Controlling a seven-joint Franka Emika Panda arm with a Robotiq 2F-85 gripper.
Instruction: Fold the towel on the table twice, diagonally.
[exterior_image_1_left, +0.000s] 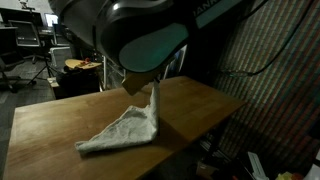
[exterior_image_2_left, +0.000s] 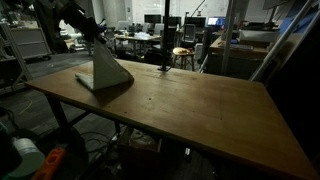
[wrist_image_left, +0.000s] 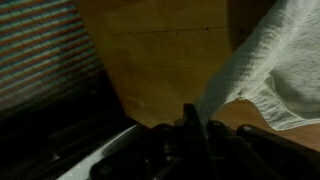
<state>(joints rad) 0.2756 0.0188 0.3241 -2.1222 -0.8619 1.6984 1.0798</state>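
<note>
The towel (exterior_image_1_left: 120, 132) is on the wooden table (exterior_image_1_left: 45, 125), near one end of it. Most of the pale cloth lies flat on the wood, and one corner is pulled up into a peak. In an exterior view it reads as a small tent (exterior_image_2_left: 103, 70), wide at the base and narrow where it meets the gripper (exterior_image_2_left: 99, 42). The jaws are clenched on that raised corner, so I have the towel in a grasp, with the rest draping down to the tabletop.

The arm (exterior_image_1_left: 140, 35) comes in from above. Its dark, rounded links fill the top of that exterior view and hide the gripper, leaving only the lifted strip of cloth visible beneath them. From the far end of the table the arm is a dark shape bent over the towel, and the long stretch of bare wood (exterior_image_2_left: 190, 105) shows.

The wrist view is dim. The dark fingers (wrist_image_left: 188, 125) are at the bottom, close together. The towel's edge (wrist_image_left: 270, 60) runs up and away to the right, with its woven texture visible against the tabletop (wrist_image_left: 160, 60).
</note>
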